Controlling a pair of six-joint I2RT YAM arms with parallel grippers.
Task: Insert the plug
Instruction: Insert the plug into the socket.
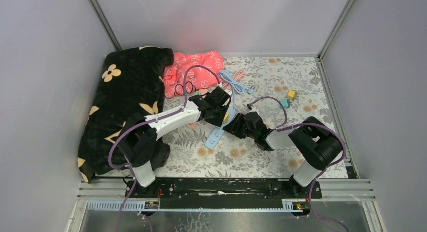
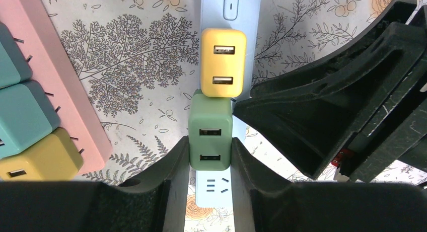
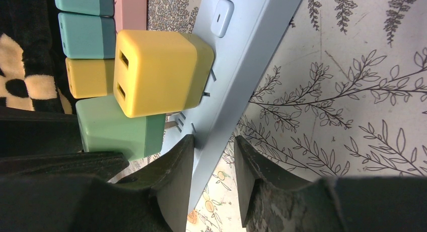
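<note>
Left gripper (image 2: pixel 210 144) pinches the green plug (image 2: pixel 210 122) against the blue power strip (image 3: pixel 252 51), yellow plug (image 2: pixel 223 61) touching at its 12 o'clock, while right gripper (image 3: pixel 214 144) clamps that strip's edge.

Layout about the power strip (image 2: pixel 252 13). On it, next to its switch (image 2: pixel 230 5), sits the first adapter (image 2: pixel 223 63). The second adapter (image 2: pixel 210 126) touches the first on the side away from the switch, clamped between the left gripper's (image 2: pixel 210 147) fingers. The right gripper (image 3: pixel 215 141) clasps the strip across its width. A second strip (image 2: pixel 65 81) lies left of it, a blanket (image 1: pixel 126 91) farther left, and a cable (image 1: pixel 234 82) behind.
</note>
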